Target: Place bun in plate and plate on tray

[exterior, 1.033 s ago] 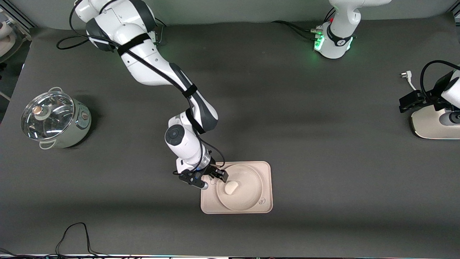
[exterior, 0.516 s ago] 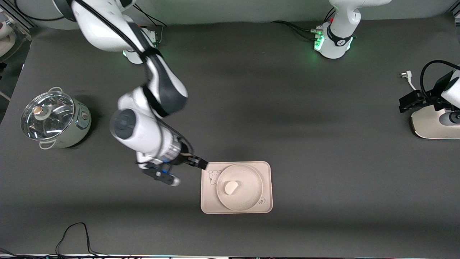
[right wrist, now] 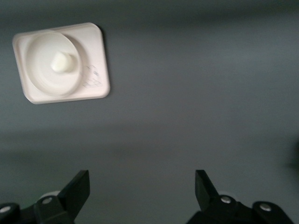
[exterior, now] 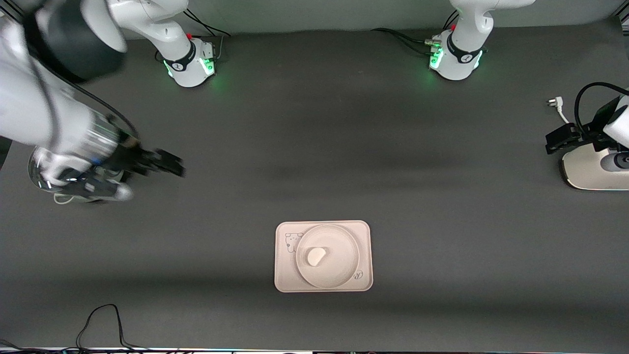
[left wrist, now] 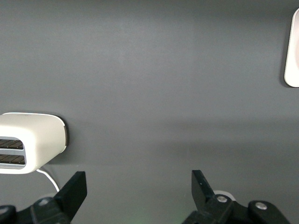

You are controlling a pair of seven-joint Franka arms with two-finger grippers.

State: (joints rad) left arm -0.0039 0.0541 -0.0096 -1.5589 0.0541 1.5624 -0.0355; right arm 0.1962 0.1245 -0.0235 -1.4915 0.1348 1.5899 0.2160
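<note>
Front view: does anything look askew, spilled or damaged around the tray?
Nothing stands out. The bun lies in the plate, and the plate sits flat within the tray. Nothing looks spilled or broken.
</note>
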